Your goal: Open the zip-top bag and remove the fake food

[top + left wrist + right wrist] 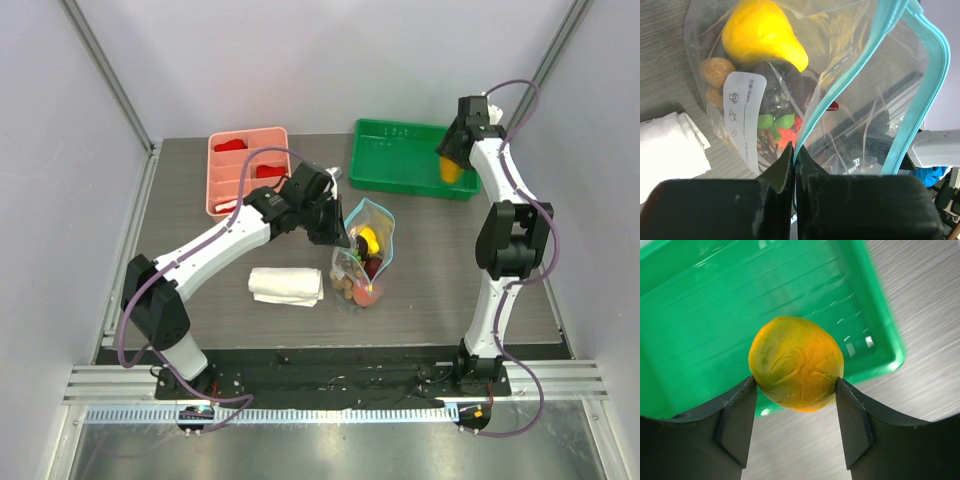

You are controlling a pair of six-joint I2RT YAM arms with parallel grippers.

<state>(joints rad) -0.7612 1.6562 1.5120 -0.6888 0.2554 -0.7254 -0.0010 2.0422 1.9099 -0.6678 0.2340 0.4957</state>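
Note:
The clear zip-top bag lies mid-table with its light-blue zip mouth gaping open. Inside I see a yellow fruit, brown nut balls, dark grapes, a green bit and red-orange pieces. My left gripper is shut on one lip of the bag's zip strip; it also shows in the top view. My right gripper is shut on an orange-yellow fake fruit and holds it over the near right corner of the green tray, as the top view shows too.
A pink tray with flat red pieces stands at the back left. A folded white cloth lies left of the bag. The green tray stands at the back right. Frame posts rise at both back corners.

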